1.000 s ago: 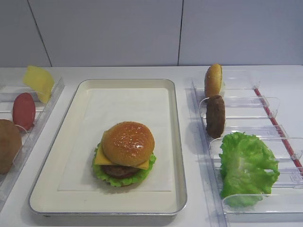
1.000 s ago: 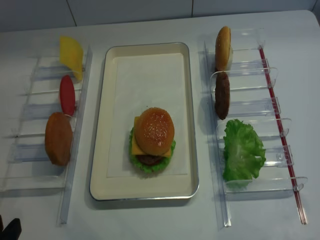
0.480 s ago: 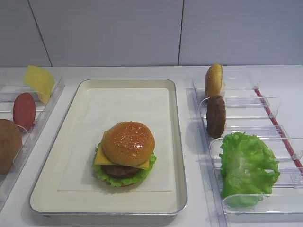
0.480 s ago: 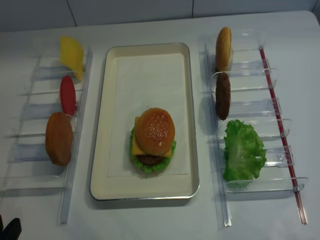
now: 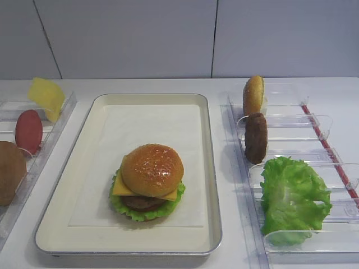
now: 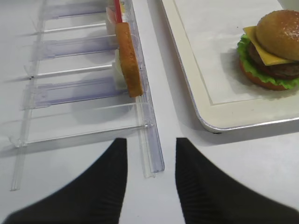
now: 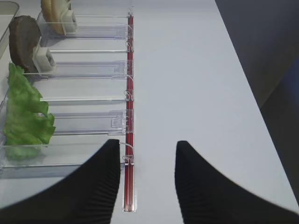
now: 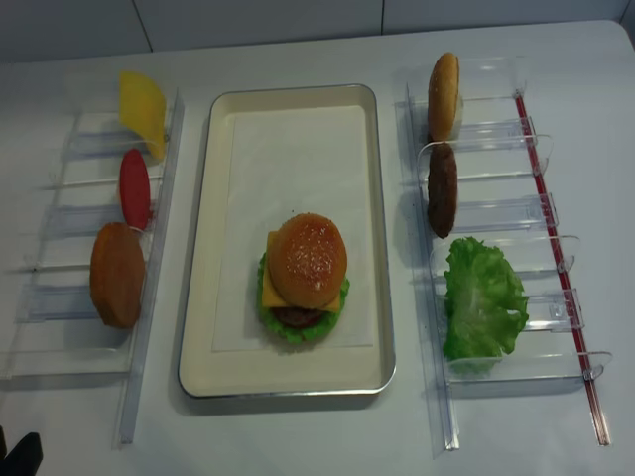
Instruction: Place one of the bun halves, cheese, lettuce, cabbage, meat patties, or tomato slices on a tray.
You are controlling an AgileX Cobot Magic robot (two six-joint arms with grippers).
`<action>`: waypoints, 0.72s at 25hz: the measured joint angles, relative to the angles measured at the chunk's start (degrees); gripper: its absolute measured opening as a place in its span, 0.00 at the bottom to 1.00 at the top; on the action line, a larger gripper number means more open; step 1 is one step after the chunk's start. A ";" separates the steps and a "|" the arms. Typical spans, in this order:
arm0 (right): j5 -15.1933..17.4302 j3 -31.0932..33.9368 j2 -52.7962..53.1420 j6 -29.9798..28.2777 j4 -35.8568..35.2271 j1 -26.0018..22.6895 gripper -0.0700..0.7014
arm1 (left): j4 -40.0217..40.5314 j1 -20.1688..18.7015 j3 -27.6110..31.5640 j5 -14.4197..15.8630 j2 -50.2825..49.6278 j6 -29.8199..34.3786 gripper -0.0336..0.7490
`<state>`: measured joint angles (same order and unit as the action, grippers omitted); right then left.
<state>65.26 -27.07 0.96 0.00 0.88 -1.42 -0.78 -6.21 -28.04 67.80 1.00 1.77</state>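
Note:
On the paper-lined silver tray (image 5: 151, 96) sits a stack: sesame bun top (image 5: 152, 169) over cheese (image 5: 119, 188), a meat patty (image 5: 140, 203) and lettuce (image 5: 120, 206). The right rack holds a bun half (image 5: 253, 95), a patty (image 5: 256, 138) and a lettuce leaf (image 5: 293, 196). In the left rack stand a cheese slice (image 5: 46, 96), a tomato slice (image 5: 28, 131) and a bun half (image 5: 10, 172). Cabbage is out of view. My right gripper (image 7: 148, 144) is open and empty over the right rack's near end. My left gripper (image 6: 151, 142) is open and empty, short of the left rack.
Both clear plastic slotted racks flank the tray, and the right one has a red strip (image 7: 130, 93) along its outer side. The table's right edge (image 7: 252, 93) drops off beside the right gripper. A grey wall stands behind the table.

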 joint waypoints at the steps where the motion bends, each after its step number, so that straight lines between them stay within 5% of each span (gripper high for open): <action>1: 0.00 0.00 0.00 0.00 0.00 0.00 0.51 | 0.00 0.00 0.00 0.00 0.00 0.00 0.36; 18: 0.00 0.00 0.00 0.32 0.22 0.00 0.50 | 0.00 0.00 0.00 0.00 0.00 0.00 0.36</action>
<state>65.26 -27.07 0.96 0.32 1.09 -1.42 -0.78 -6.21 -28.04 67.80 1.00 1.77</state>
